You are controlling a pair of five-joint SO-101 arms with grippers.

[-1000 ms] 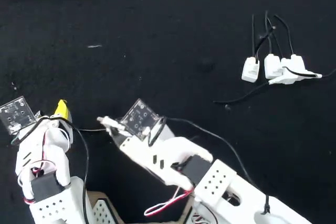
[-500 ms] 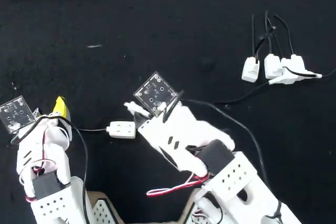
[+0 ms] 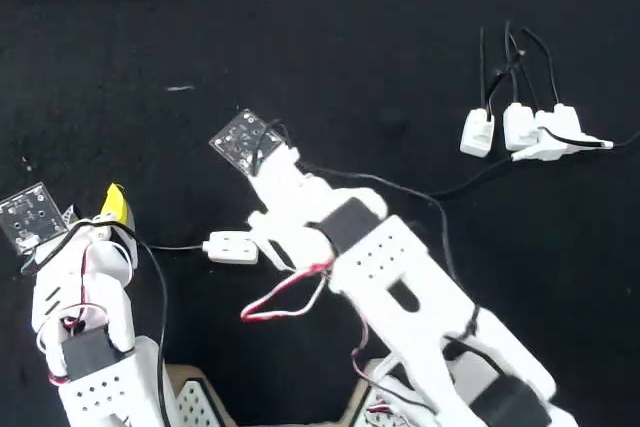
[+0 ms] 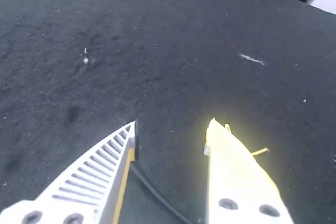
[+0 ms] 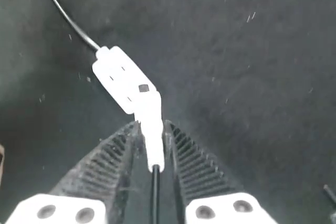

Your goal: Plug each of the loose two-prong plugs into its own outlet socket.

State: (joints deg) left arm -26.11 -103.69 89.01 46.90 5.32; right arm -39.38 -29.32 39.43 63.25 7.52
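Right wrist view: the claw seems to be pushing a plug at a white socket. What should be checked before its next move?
1. The right claw grips the two-prong plug: ok.
2. Its tip meets the outlet socket: ok.
3. Prongs fully seated: cannot tell.
4. The socket's black cable held: not ok, the left claw is open around it.
5. Other white connectors across the table plugged: cannot tell.

plug (image 5: 151,129) touching outlet socket (image 5: 119,78) | cord cluster (image 3: 520,127) far right, well apart
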